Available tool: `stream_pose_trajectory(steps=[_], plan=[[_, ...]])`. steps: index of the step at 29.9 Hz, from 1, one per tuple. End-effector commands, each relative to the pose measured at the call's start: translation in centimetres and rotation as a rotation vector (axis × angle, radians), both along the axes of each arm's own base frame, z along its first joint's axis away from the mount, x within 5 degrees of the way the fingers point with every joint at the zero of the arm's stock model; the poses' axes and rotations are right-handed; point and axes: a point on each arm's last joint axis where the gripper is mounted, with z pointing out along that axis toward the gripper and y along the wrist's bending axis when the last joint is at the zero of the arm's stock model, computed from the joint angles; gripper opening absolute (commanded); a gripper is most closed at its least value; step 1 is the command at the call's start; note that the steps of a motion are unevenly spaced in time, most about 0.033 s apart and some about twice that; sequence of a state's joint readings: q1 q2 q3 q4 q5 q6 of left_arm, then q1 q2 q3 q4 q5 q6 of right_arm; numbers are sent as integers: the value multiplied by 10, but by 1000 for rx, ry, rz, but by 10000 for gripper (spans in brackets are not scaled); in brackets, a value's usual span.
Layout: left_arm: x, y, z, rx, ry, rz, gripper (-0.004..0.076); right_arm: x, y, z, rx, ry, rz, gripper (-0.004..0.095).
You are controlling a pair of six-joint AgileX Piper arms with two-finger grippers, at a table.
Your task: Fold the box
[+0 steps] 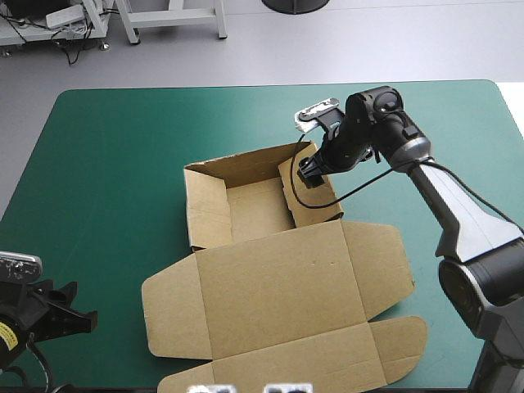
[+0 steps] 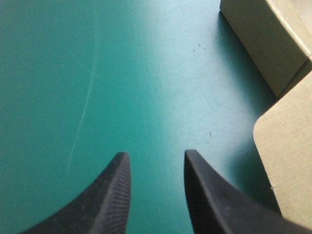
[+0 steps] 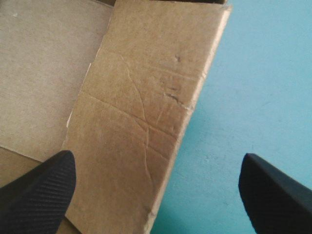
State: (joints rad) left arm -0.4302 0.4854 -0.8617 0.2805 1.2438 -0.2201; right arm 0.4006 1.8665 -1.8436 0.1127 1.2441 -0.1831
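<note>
The brown box (image 1: pixel 254 205) sits mid-table as an open tray with its walls raised. Its lid (image 1: pixel 286 286) lies flat toward the front, side flaps spread. My right gripper (image 1: pixel 311 170) hangs open over the tray's right wall. In the right wrist view that wall's creased flap (image 3: pixel 136 117) lies between the wide-apart fingers of the right gripper (image 3: pixel 157 161), one finger over the board and one over the cover. My left gripper (image 1: pixel 70 315) hovers at the front left corner, partly open and holding nothing. In the left wrist view the left gripper (image 2: pixel 156 158) is over bare cover, with the box (image 2: pixel 273 44) off to one side.
A broad stretch of teal-green cover (image 1: pixel 115 164) lies left of the box and beyond it, up to the table's far edge (image 1: pixel 270 86). The lid's front flap (image 1: pixel 286 364) reaches close to the table's front edge.
</note>
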Motion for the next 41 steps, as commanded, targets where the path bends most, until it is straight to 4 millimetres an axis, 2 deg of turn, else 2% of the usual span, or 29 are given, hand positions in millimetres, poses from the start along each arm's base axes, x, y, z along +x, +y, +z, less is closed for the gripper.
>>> stream_pose_trajectory(steps=[1,4,7,9,15,18,23,29,34,37,41], plan=[[2,1,7,-3,-47,6,246,0,1,10,34,-12,8,833],[1,1,7,-3,-42,6,246,5,6,-2,49,27,9,809],[1,0,7,-12,-38,2,246,11,9,-16,43,60,10,678],[1,-1,6,-19,-35,-2,246,13,10,-21,38,73,9,534],[1,-1,6,-24,-29,-5,246,21,10,-32,-1,53,38,-21],[0,-1,6,-25,-27,-5,246,25,5,-35,-51,28,33,-18],[0,-1,6,-25,-27,-5,246,31,-13,-32,-79,27,-5,-18],[0,-1,6,-24,-27,-4,246,43,-44,-13,-66,-26,-53,-18],[1,-1,6,-20,-29,-3,246,58,-96,11,-55,-108,-166,-18],[0,-1,6,-20,-27,-2,246,64,-141,23,-36,-144,-256,-18],[0,-1,6,-18,-27,-4,246,63,-204,25,-51,-151,-386,-18]])
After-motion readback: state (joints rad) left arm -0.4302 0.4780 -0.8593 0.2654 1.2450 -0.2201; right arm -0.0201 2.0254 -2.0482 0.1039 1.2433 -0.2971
